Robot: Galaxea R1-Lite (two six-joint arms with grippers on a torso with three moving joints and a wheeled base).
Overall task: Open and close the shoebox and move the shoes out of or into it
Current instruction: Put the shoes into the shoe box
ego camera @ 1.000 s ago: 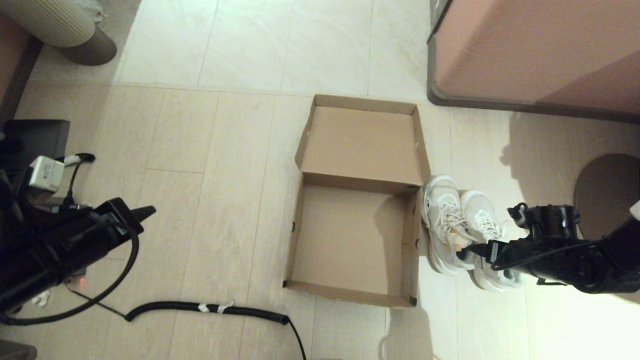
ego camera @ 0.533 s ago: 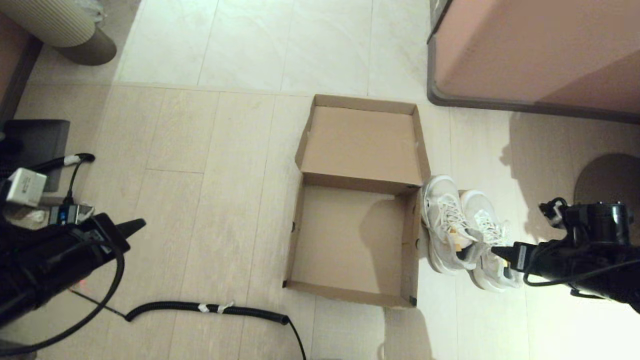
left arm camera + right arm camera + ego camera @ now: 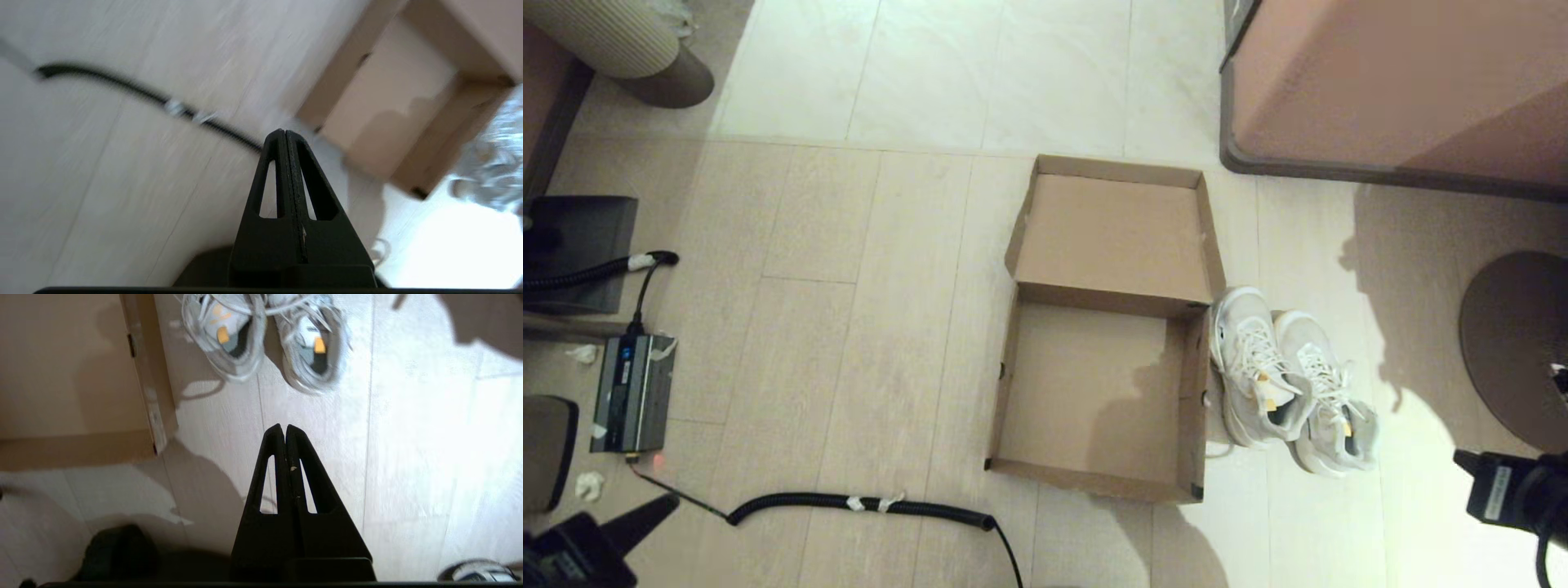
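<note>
While the shoebox [image 3: 1098, 392] lies open on the floor with its lid flap folded back to the far side, the shoes [image 3: 1286, 380] stand side by side just right of it, toes far, heels near. Both pincers, left pincer [image 3: 285, 136] and right pincer [image 3: 284, 430], are pressed together, holding nothing, mostly cut off at the near corners.

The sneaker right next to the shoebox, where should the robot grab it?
Probably at the heel collar of that sneaker, coming from above. It stands upright with its opening facing up, so one jaw could slip inside and one outside. The right gripper, shut now, is nearest; the shoebox wall crowds the other side.
</note>
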